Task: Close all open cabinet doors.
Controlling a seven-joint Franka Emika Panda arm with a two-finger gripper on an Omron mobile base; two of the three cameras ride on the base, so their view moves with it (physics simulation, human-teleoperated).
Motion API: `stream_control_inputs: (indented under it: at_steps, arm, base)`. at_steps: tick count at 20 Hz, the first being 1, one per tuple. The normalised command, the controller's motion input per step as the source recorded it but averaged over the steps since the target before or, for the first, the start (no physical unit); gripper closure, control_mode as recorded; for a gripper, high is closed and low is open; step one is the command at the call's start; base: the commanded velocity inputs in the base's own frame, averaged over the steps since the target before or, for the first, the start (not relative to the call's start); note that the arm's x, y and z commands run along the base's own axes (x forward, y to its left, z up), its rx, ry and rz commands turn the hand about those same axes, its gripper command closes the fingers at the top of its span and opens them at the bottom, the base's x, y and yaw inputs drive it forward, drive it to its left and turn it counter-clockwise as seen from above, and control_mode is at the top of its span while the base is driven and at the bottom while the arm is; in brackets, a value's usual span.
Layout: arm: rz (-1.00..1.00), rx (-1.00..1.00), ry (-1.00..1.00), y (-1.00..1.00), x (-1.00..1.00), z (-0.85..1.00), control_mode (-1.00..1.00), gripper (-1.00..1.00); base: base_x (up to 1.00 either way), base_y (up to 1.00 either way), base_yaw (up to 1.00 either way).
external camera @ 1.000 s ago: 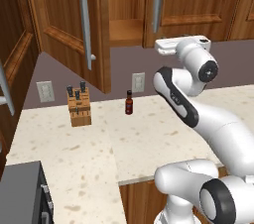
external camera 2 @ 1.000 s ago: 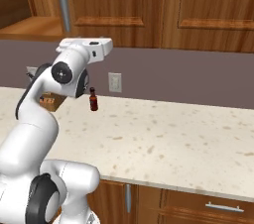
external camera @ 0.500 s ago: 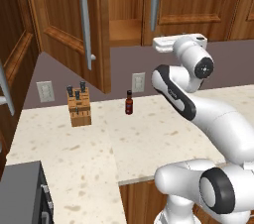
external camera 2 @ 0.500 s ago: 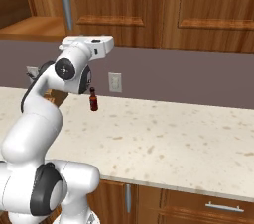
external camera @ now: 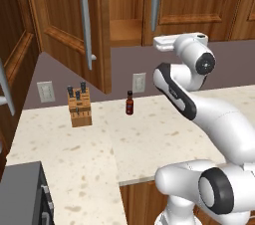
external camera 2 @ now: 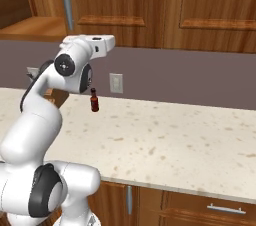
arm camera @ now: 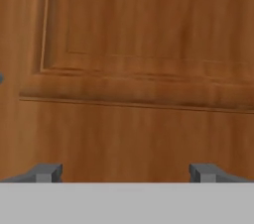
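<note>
Two cabinet doors stand open: one (external camera: 64,25) swung out over the counter with a long silver handle (external camera: 85,15), the other (external camera: 12,55) at the far left edge. Between them and the shut door (external camera: 194,0) a shelf compartment (external camera: 124,30) is exposed. My gripper (external camera: 158,44) (external camera 2: 111,42) is raised to the level of the cabinets' lower edge, just right of that compartment. In the hand view it (arm camera: 125,173) is open, nothing between its fingertips (arm camera: 47,172), and faces the lower panel of a wooden door (arm camera: 149,29) at close range.
On the speckled counter (external camera: 149,139) stand a wooden knife block (external camera: 79,107) and a small dark bottle (external camera: 129,103) (external camera 2: 94,101) by the back wall, below the hand. A wall outlet (external camera: 138,82) is behind the bottle. A dark stove (external camera: 20,194) is at the lower left.
The hand has edged slightly up and to the left toward the cabinets while the arm's lower joints turned. The jaws stay open and the right-hand door has moved slightly further closed.
</note>
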Motion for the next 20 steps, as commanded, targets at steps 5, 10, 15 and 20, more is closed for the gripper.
stream_control_inputs:
  at_steps: [5, 10, 15, 20]
  arm:
    - [-0.06, 0.00, 0.05, 0.01, 0.38, 0.00, -1.00, -1.00]
    - [-0.03, 0.00, 0.01, 0.00, 0.15, 0.00, -1.00, -1.00]
    - [-0.02, 0.00, 0.01, 0.00, -0.54, 0.04, -1.00, -1.00]
    - [-0.05, 0.00, 0.13, 0.00, -0.90, 0.29, -1.00, -1.00]
  base:
    - [0.00, 0.00, 0.00]
    - [0.00, 0.00, 0.00]
    - [0.00, 0.00, 0.00]
    - [0.00, 0.00, 0.00]
